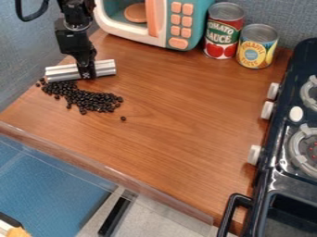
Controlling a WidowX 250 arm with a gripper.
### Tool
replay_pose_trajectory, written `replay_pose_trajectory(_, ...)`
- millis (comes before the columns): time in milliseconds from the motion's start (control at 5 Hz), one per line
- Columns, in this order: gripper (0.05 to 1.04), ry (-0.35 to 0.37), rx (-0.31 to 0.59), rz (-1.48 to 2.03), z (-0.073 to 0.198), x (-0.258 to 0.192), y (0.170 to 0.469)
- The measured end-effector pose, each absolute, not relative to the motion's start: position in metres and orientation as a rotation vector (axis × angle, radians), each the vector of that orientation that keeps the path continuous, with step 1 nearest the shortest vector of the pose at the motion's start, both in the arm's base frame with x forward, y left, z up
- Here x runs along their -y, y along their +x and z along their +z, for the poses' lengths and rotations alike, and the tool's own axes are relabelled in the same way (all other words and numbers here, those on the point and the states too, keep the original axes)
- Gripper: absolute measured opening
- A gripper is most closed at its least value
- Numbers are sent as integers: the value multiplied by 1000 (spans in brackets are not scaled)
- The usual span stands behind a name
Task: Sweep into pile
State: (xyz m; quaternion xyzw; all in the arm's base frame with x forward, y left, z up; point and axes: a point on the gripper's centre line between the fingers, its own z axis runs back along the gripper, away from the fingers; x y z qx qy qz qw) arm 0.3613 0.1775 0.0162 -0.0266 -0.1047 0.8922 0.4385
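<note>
In the upper left, one gripper (86,73) grips one silver bar (106,68); just below spread black beans (93,101) (too many to count), one apart. Two cans (256,47) stand upper right.

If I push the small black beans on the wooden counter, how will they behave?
The small black beans look rounded and loose, so they'll probably scatter rather than move together. Strays like the lone one seem apt to roll on the smooth-looking wood counter.

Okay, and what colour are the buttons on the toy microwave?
The buttons are peach-orange, seen best in the camera view.
</note>
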Motion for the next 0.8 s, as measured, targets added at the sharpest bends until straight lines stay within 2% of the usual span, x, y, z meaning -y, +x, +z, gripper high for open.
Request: replay_pose_trajectory(800,378,-85,235,2243,18,-158,339)
